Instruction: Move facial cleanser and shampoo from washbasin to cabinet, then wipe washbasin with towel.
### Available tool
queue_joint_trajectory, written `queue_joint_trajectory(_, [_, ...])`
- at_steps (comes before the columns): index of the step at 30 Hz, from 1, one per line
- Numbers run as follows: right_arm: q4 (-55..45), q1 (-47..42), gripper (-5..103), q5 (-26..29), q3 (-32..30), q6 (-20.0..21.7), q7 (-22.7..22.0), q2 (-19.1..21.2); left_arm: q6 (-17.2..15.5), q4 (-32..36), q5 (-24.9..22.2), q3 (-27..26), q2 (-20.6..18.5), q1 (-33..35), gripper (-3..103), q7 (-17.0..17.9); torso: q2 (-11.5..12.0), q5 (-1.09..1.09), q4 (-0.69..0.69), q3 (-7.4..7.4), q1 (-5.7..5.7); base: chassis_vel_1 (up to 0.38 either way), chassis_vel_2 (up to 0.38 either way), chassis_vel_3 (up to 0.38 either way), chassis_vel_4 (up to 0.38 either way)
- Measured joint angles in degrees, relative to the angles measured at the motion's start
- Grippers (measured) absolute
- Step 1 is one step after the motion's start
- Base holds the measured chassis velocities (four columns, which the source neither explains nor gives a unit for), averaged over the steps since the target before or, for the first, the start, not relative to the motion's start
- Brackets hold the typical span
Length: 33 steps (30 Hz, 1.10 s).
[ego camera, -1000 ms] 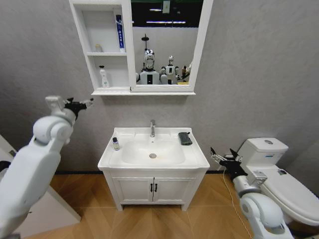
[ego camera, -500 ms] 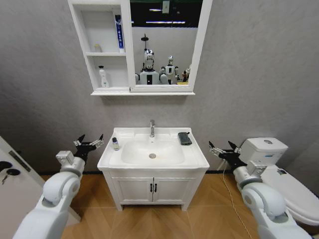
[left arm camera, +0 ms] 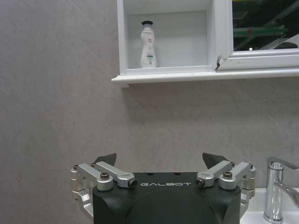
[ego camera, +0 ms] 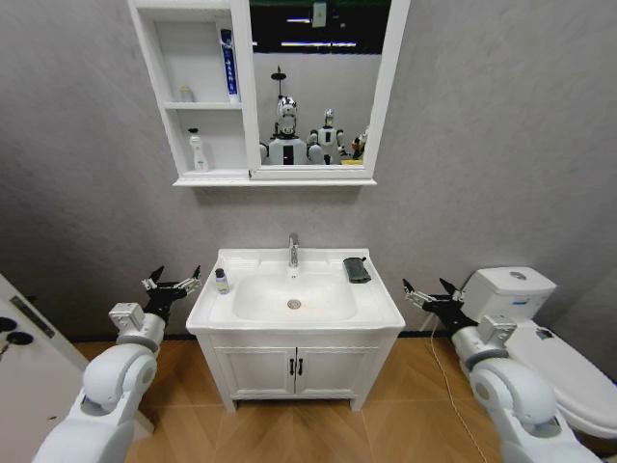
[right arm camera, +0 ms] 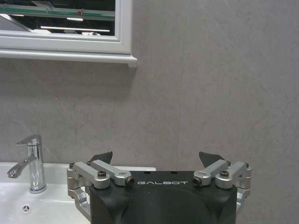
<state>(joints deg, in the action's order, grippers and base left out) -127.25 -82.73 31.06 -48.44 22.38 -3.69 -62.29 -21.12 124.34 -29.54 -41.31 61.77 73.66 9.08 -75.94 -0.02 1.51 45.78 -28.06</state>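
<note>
On the washbasin (ego camera: 294, 301), one small bottle (ego camera: 222, 281) is being kept at the left rim and one dark towel (ego camera: 357, 269) at the right rim. Three items are being stored in the cabinet (ego camera: 198, 92) above. Beside the basin, the left gripper (ego camera: 174, 285) and right gripper (ego camera: 428, 294) are being held spread, empty, in open space.

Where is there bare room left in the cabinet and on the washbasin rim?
The cabinet has room in its middle compartment beside a small pale item, and in its bottom one right of the white bottle. On the washbasin the front rim is bare; the back corners hold a small bottle and the towel. Left gripper and right gripper flank the basin, open.
</note>
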Motion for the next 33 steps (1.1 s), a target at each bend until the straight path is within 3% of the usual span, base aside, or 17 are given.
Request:
queue_joint_trajectory(12, [0.87, 0.53, 100, -0.19, 0.83, -1.05, 0.12, 0.26, 0.84, -3.22, 1.49, 5.96, 2.81, 3.24, 100, -0.02, 0.0, 0.0, -0.01, -0.01, 0.04, -0.052, 0.045, 0.048, -0.046])
queue_joint_trajectory(16, [1.18, 1.04, 100, -0.02, 0.87, -1.16, 0.15, 0.99, 2.78, -7.31, 4.93, 8.63, 4.11, 1.83, 100, -0.81, -0.01, 0.0, -0.01, -0.01, 0.04, 0.015, -0.009, -0.012, 0.011])
queue_joint_trajectory(23, [2.01, 2.52, 100, 0.82, 0.57, -1.13, -0.08, 2.83, 6.61, -19.11, 10.49, 13.57, 6.24, -6.43, 100, -1.78, 0.0, 0.01, 0.0, 0.0, -0.01, 0.0, 0.0, 0.0, 0.0])
queue_joint_trajectory(33, [3.09, 2.41, 100, 0.83, 0.34, -1.45, 0.03, 2.93, 8.47, -29.15, 14.92, 13.36, 8.96, -10.11, 100, -2.08, 0.0, 0.0, -0.02, 0.0, 0.0, 0.0, 0.0, 0.0, 0.0])
